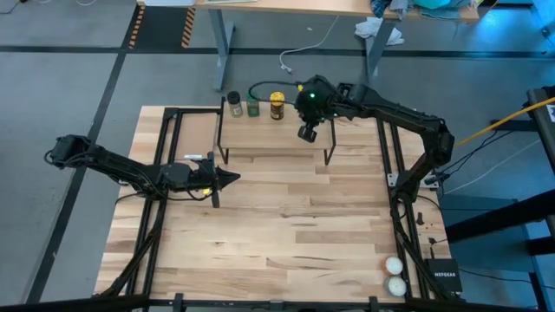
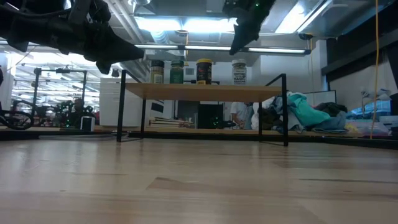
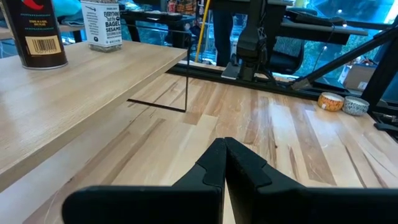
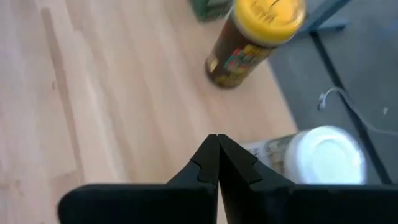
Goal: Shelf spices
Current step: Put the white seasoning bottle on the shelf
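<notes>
The shelf [image 1: 276,139] stands on thin black legs at the table's far side. Four jars stand upright on its far edge. In the low view they are the black-lidded [image 2: 157,71], green-lidded [image 2: 177,71], yellow-lidded amber [image 2: 204,71] and white-lidded [image 2: 239,71] jars. My right gripper [image 2: 236,48] is shut and hangs just above the white-lidded jar [image 4: 326,155], pointing down. It hides that jar in the high view. My left gripper [image 1: 232,178] is shut and hovers over the table by the shelf's near left leg [image 1: 223,156].
Two small bowls stand at the table's near right corner. Black frame rails [image 1: 160,165] run along the table's left and right sides. Bare tabletop [image 1: 286,225] lies between the shelf and the near edge. A desk stands on the floor beyond the far edge.
</notes>
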Action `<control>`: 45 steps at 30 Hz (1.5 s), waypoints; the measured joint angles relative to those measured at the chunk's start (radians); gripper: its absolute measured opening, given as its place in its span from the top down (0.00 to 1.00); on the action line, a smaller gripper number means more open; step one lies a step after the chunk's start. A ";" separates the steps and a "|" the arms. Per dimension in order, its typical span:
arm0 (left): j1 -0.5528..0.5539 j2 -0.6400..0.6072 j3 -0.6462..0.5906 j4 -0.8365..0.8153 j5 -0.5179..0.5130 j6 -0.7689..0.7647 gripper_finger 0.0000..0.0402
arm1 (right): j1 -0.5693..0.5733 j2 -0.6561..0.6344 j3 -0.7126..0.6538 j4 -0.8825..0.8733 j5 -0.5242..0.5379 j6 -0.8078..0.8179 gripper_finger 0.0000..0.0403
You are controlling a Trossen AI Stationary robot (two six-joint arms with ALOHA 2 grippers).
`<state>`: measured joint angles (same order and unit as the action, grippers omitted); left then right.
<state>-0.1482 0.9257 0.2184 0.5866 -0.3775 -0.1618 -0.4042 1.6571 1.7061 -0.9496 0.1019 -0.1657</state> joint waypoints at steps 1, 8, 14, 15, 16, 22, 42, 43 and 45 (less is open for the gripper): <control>0.000 0.000 0.000 0.000 0.000 0.000 1.00 | 0.001 0.006 0.000 -0.015 0.000 0.006 0.99; -0.001 0.000 0.000 0.001 0.000 -0.009 1.00 | 0.011 0.021 -0.041 -0.047 0.103 0.058 0.99; -0.001 0.000 0.000 0.002 0.000 -0.011 1.00 | 0.003 0.022 -0.092 -0.029 0.160 0.064 1.00; -0.001 0.000 0.000 0.001 0.000 -0.011 1.00 | 0.002 0.022 -0.101 -0.014 0.161 0.064 1.00; -0.001 0.000 0.000 0.003 0.000 -0.011 1.00 | -0.004 0.022 -0.107 -0.005 0.162 0.064 1.00; -0.001 0.000 0.000 0.001 0.000 -0.014 1.00 | -0.021 0.022 -0.127 0.026 0.173 0.061 1.00; -0.001 0.000 0.000 0.001 0.000 -0.014 1.00 | -0.050 0.024 -0.128 0.036 0.196 0.057 1.00; -0.001 0.000 0.000 0.001 0.000 -0.014 1.00 | -0.050 0.025 -0.128 0.036 0.198 0.057 1.00; -0.001 0.000 0.000 0.001 0.000 -0.014 1.00 | -0.050 0.030 -0.128 0.042 0.198 0.057 1.00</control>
<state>-0.1490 0.9255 0.2180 0.5877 -0.3775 -0.1757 -0.4541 1.6876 1.5784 -0.9079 0.2998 -0.1090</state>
